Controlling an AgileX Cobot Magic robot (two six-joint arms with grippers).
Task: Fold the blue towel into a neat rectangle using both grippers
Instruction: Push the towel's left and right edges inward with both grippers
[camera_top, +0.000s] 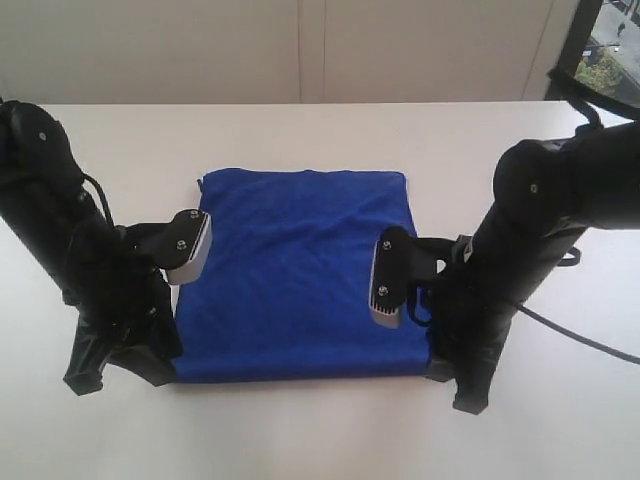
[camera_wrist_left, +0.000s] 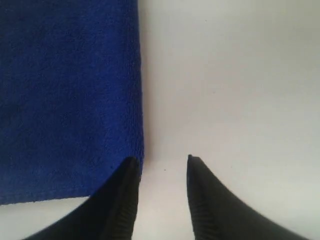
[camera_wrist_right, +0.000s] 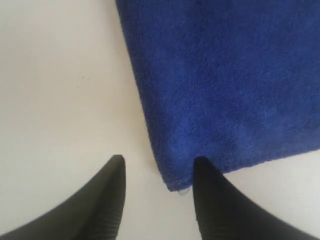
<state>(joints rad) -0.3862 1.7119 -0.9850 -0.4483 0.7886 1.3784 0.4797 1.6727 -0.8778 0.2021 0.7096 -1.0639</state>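
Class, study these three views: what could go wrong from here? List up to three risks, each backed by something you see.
1. The left pincer stands open mostly over bare table, with only one finger at the edge of the blue towel: closing might miss it.
2. The open right pincer straddles just the corner tip: a thin grip could slip.
3. Creases across the towel might be folded in.

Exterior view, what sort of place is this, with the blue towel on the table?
Probably an indoor lab or office room: a plain white tabletop, a bare pale panelled wall behind it, and a dark-framed window at one corner showing greenery outside.
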